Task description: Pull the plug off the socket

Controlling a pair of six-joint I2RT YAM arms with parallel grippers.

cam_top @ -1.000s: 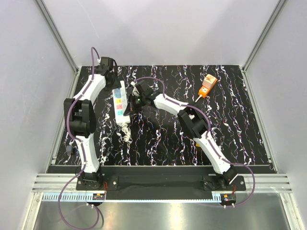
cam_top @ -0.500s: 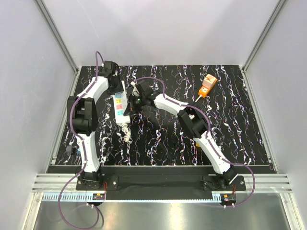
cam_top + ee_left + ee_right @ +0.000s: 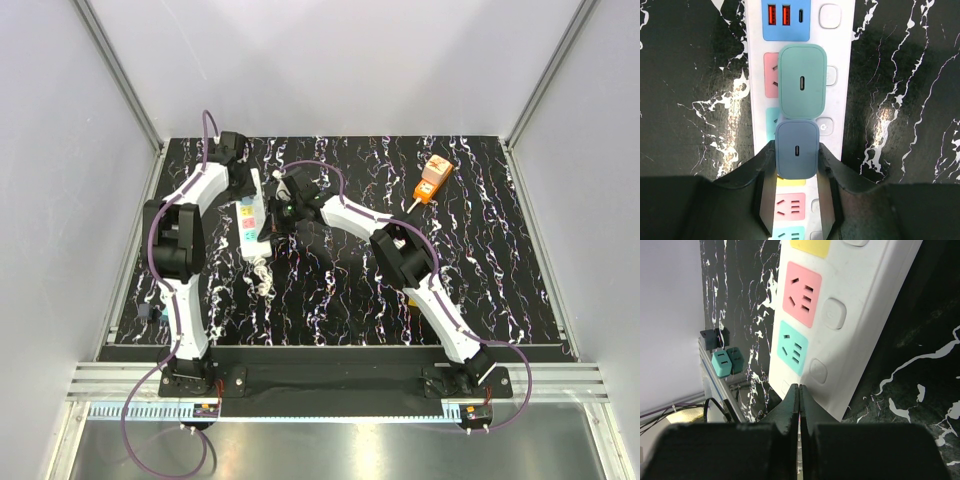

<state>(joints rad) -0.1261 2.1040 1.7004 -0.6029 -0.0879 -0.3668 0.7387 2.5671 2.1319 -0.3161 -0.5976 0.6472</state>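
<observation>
The socket, a long white strip with coloured outlets, lies on the black marbled table and also shows from above. Two plugs stand in it: a green one and a blue-grey plug just below it. My left gripper is over the strip, and its fingers press against both sides of the blue-grey plug. My right gripper is shut with nothing between its tips, which rest on the socket's side edge.
An orange device lies at the far right of the table. In the right wrist view, a teal plug and a darker one sit by the table's edge rail. White walls enclose three sides.
My left gripper has come down onto the socket, and its jaws have narrowed around the blue-grey plug. The right arm has not moved.
</observation>
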